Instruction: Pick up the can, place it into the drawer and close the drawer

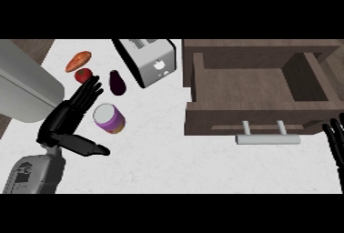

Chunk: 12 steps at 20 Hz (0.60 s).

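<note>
Can (108, 119) not picked up yet: it sits on the surface (168, 164), left of the drawer (215, 120) and well apart from it. Can't tell if it stands dead upright or leans a bit.

Left hand (64, 120) is just beside the can on its left. Fingers (86, 96) straight and spread, thumb (91, 148) stuck out below the can, nothing curled round it. Looks like a pre-grasp pose, no grip. Whether the fingers touch the can, can't tell.

Drawer is pulled open, inside shows nothing in it, handle (269, 139) facing the robot. So the open step is not needed.

Right hand (334, 139) rests at the view's right edge, fingers up and straight, holding nothing.

Left to do, by my read: grasp, lift, carry right over the drawer front, release inside, push shut. Basically all of it.

Clutter behind the can: eggplant (117, 83), tomato (83, 75), carrot (78, 61), toaster (149, 61). None in the carry path.
</note>
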Tool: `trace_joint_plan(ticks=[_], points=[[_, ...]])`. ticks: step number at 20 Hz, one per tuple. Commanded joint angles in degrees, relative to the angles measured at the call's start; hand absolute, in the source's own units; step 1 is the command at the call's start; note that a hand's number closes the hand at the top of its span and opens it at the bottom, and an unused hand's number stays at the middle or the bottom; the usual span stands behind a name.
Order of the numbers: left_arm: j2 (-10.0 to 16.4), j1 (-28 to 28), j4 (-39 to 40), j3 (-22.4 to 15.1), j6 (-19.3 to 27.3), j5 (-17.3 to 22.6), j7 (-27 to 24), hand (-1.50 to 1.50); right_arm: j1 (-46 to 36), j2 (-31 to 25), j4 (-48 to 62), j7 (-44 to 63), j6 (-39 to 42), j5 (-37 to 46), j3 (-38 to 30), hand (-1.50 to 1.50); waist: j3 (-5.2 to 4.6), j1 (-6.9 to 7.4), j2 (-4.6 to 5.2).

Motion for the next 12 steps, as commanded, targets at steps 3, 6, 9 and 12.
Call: trace_joint_plan(ticks=[3,6,9,12], points=[[1.8,-1.7,7.7,2.4,0.0,-1.8,-5.0,-1.50,-3.3,2.2,2.5,-0.1,-1.7,4.5,2.8,-1.50,-0.02,0.11,0.01],[2.8,-5.5,19.7,2.8,-0.1,-5.7,-14.1,-1.50,-2.6,-0.2,2.3,0.4,1.0,0.1,-1.1,-1.50,-0.04,-0.24,0.10],[2.0,-4.7,17.6,2.3,-0.2,-4.7,-11.2,-1.50,1.5,2.8,0.5,-2.2,1.1,2.7,1.2,-1.50,-0.02,-0.08,-0.01],[5.6,-1.4,22.3,3.5,-3.9,-5.9,-20.1,-1.50,-1.3,1.9,-0.1,0.3,0.4,1.8,0.1,-1.50,-0.03,-0.01,0.01]])
